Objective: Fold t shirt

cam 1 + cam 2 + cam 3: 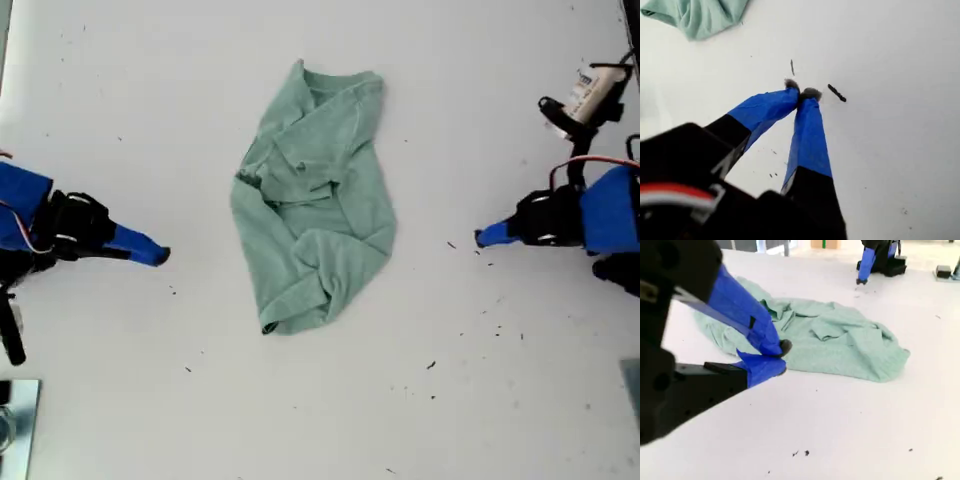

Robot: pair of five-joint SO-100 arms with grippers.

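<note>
The pale sage-green t shirt [315, 200] lies crumpled in the middle of the white table [450, 400], its ribbed neckline toward the far edge. My first gripper [481, 238] rests at the exterior view's right, tips pointing at the shirt with a gap of bare table between; its blue-taped fingers [807, 130] are shut on nothing [802, 93]. A corner of the shirt [700, 15] shows beyond it. My second gripper [162, 256] sits at the exterior view's left, also shut and empty [780, 357], just short of the shirt [840, 345].
Small black specks [450, 244] dot the table near my first gripper and toward the front. A white, bottle-like object with black cabling [590, 92] sits at the exterior view's top right. A metallic piece [15, 420] is at its bottom left corner.
</note>
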